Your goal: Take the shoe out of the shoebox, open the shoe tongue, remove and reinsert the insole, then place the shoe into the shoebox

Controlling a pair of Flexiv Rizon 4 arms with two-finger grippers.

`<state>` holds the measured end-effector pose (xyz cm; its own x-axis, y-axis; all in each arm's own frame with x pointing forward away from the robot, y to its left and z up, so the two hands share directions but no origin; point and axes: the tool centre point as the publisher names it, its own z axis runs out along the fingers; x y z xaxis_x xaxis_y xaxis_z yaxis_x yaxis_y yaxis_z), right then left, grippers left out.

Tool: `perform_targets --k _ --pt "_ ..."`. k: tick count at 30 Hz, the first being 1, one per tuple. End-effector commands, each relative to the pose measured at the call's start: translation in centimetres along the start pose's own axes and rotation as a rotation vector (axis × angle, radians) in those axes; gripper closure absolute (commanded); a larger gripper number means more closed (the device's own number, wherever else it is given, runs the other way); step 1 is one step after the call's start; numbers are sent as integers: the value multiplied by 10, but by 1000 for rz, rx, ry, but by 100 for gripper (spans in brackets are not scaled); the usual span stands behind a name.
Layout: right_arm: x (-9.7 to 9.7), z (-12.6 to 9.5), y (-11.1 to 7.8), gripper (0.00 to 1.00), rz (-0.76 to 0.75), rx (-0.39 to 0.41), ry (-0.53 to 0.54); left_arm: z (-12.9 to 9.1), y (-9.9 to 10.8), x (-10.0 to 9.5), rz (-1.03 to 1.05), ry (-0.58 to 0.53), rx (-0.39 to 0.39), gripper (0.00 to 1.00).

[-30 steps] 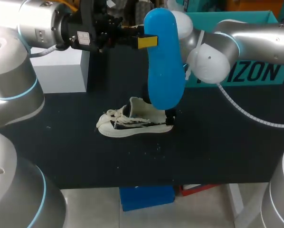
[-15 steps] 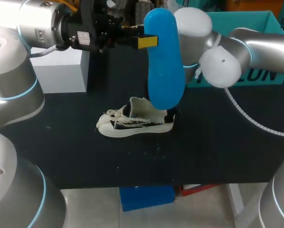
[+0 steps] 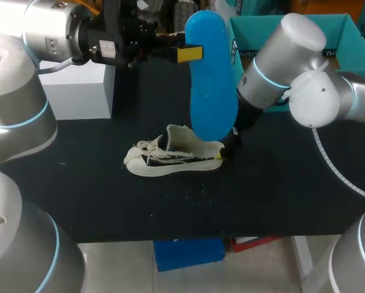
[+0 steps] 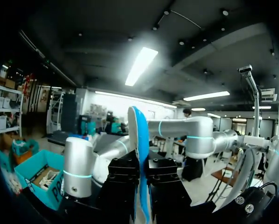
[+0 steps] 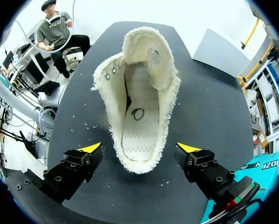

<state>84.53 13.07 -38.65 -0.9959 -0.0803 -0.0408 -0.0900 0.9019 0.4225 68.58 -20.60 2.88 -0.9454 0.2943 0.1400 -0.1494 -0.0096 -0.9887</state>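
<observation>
Now: left gripper pinching insole, hung high above shoe on table. Right gripper wide, astride heel, not touching. Risk: unheld shoe skids when insole toe jams on tongue

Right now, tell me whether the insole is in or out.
Out: the blue insole is held in the left gripper, above the shoe.

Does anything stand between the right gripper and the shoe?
Nothing visible does. The right gripper is open with the shoe directly ahead between its fingers; the blue insole is held higher up by the left gripper.
</observation>
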Motion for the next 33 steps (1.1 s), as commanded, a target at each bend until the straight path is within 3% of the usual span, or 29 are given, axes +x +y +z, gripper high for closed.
perform_targets --k 1,19,33 --pt "3 3 -9 0 10 -225 -6 1 1 0 1 -2 1 100" --pt "2 12 -26 0 102 -465 3 1 1 0 1 -2 1 100" --pt "3 18 -30 0 129 -525 -1 1 1 0 1 -2 1 100"
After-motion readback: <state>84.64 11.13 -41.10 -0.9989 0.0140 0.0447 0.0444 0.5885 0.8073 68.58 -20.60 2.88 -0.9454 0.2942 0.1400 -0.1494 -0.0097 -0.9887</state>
